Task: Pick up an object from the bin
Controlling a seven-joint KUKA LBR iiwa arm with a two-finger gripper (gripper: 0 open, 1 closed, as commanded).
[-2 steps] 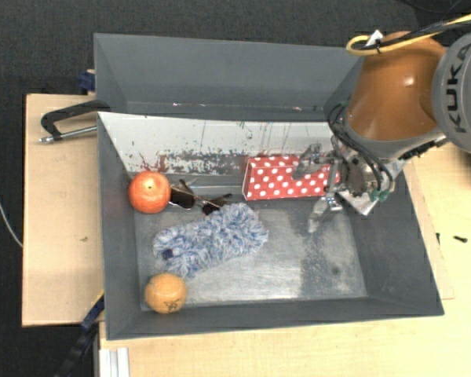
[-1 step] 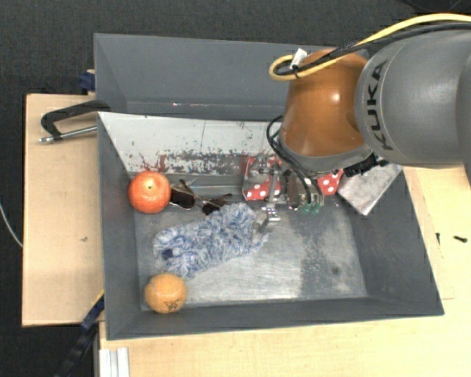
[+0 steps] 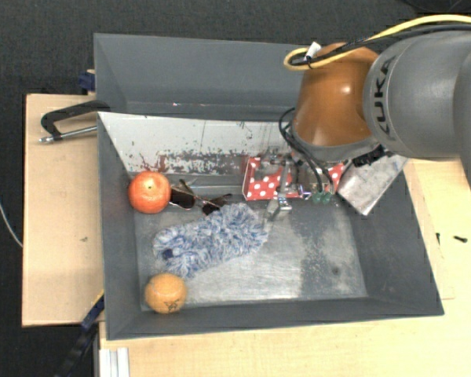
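Hovering by the back wall of the bin [image 3: 330, 267], my claw [image 3: 279, 204] sits just beside the red white-dotted box [image 3: 261, 182] and above the fluffy blue cloth [image 3: 212, 242], likely since either offers an easy grab; spread or pressed together, I cannot tell.

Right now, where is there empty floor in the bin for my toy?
The bare floor at the front right, between the fuzzy blue cloth and the right wall. The back is crowded: apple, sunglasses, polka-dot box, silver packet.
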